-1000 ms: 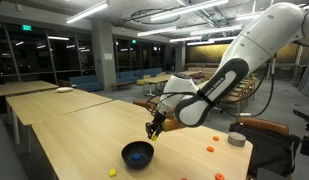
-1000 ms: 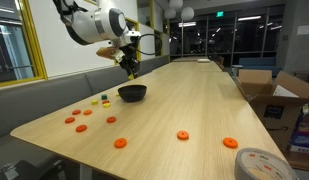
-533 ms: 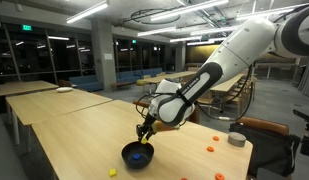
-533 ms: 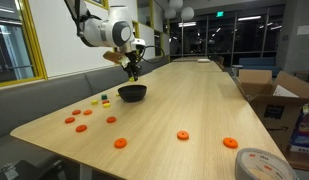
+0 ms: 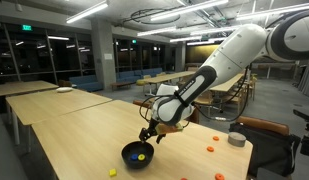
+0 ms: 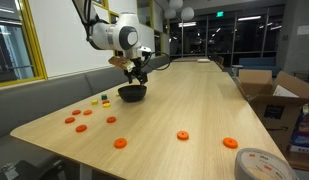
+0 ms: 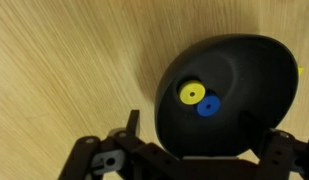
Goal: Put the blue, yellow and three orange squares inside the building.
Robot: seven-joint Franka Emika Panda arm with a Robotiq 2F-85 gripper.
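The gripper [image 7: 192, 128] has come down a little toward the bowl [image 7: 244, 60] since half a second ago, its jaws spread and empty. Nearest in an exterior view, orange discs [image 6: 120, 142] lie loose on the table [image 6: 184, 100], so those are left to do. Farther back, the yellow disc [image 7: 192, 94] and blue disc [image 7: 207, 107] touch inside the bowl. The small pieces [image 6: 105, 99] beside it are coloured blocks.

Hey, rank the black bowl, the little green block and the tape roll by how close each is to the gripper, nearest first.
1. Black bowl, directly under the gripper.
2. Green block, just beside the bowl.
3. Tape roll, far off, nearest the camera.
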